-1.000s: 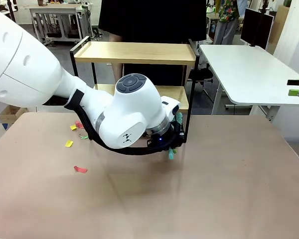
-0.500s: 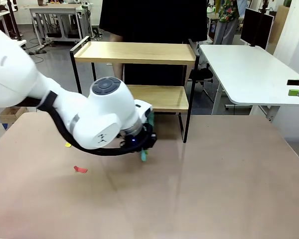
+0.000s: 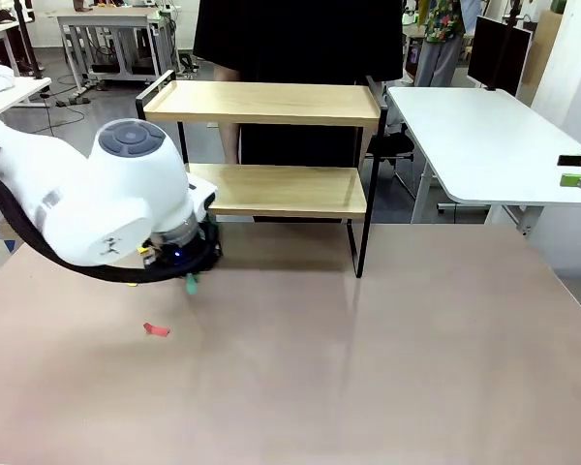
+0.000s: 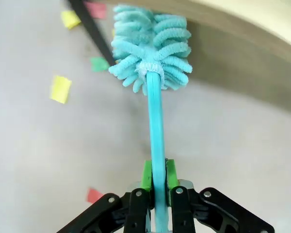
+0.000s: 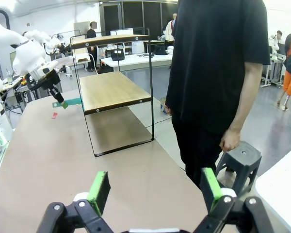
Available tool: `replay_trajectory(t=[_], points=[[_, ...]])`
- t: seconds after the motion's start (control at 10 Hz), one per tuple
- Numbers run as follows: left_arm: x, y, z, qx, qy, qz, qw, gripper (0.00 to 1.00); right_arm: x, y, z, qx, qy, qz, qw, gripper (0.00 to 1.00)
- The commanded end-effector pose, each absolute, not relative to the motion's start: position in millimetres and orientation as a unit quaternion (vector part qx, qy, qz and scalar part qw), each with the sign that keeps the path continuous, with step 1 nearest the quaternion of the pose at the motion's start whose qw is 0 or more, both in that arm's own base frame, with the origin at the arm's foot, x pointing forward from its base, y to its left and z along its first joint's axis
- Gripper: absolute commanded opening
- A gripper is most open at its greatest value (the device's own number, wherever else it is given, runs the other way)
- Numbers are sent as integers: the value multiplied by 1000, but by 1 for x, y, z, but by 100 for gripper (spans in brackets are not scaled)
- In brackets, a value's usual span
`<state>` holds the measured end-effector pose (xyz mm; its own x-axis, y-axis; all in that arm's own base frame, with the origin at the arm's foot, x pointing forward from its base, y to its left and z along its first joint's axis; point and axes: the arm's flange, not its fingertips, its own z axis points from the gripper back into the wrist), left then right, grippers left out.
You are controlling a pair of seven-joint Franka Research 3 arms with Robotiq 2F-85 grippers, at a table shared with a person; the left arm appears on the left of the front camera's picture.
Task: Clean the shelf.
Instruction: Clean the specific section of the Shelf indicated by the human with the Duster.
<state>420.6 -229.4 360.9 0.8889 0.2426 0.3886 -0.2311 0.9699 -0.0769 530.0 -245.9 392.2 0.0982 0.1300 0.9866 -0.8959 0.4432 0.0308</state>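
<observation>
Left claw is clamped tight on the handle of a fluffy teal duster, low by the shelf's front left leg. The shelf sits at the far edge of the tabletop. Right claw is spread wide with nothing in it, well off from the shelf. A few paper scraps lie near that leg.

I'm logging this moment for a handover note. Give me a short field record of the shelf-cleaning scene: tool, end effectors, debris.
left end effector: shut on the teal duster handle
duster head: near the shelf leg, by the scraps
right end effector: open, holding nothing
shelf boards: both bare
paper scraps: red, yellow, green, on the table
person: standing behind the shelf
</observation>
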Motion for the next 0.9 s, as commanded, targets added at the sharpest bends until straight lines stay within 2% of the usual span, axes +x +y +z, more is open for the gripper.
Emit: replay_trajectory(t=[0.0, 0.2, 0.8], points=[[411, -243, 371, 11, -234, 131, 963, 13, 530, -245, 395, 350, -545, 396, 652, 100], [417, -228, 371, -1, -215, 122, 969, 13, 530, -245, 395, 350, -545, 396, 652, 100], [417, -228, 371, -1, -215, 122, 969, 13, 530, -245, 395, 350, -545, 396, 652, 100]])
